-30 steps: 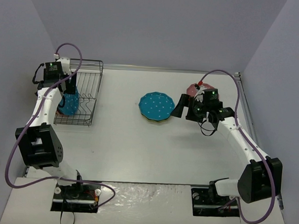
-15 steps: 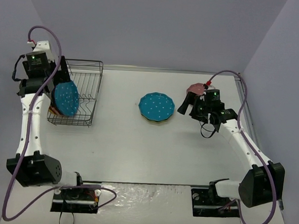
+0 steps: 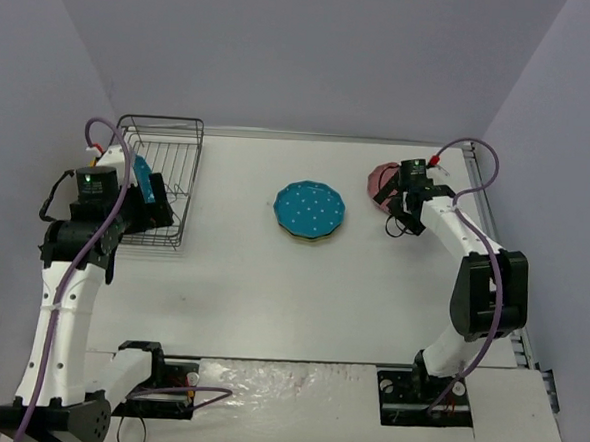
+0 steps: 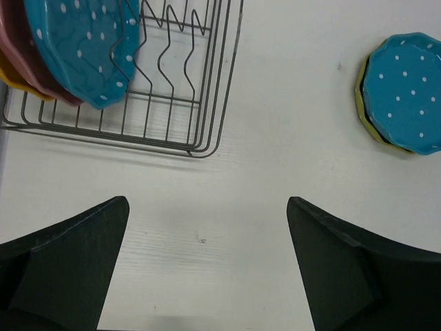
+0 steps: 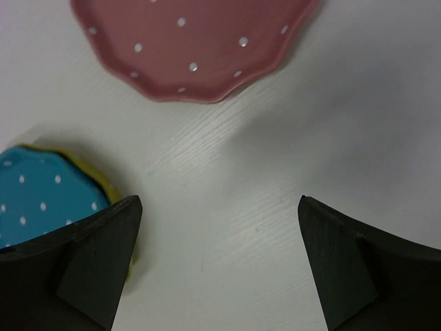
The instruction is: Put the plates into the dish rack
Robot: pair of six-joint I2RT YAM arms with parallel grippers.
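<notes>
Plates (image 4: pixel 81 43) stand three deep in rack (image 3: pixel 172 188) at left; teal-topped stack (image 3: pixel 311 211) at centre and pink plate (image 5: pixel 196 41) far right wait, left gripper (image 4: pixel 207 203) and right gripper (image 5: pixel 219 201) spread, empty.

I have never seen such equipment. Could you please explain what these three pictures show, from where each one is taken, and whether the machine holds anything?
The machine is two robot arms, a left arm and a right arm, bolted to a white table. The wide picture comes from a fixed camera above and behind them. The other two come from cameras on the wrists, looking past each arm's own dark fingers. The left gripper hangs near the dish rack, where three plates stand: teal, pink, yellow. The right gripper hangs near a flat pink plate. In the middle, a teal plate lies on a yellowish plate. Both grippers are open and hold nothing.
</notes>
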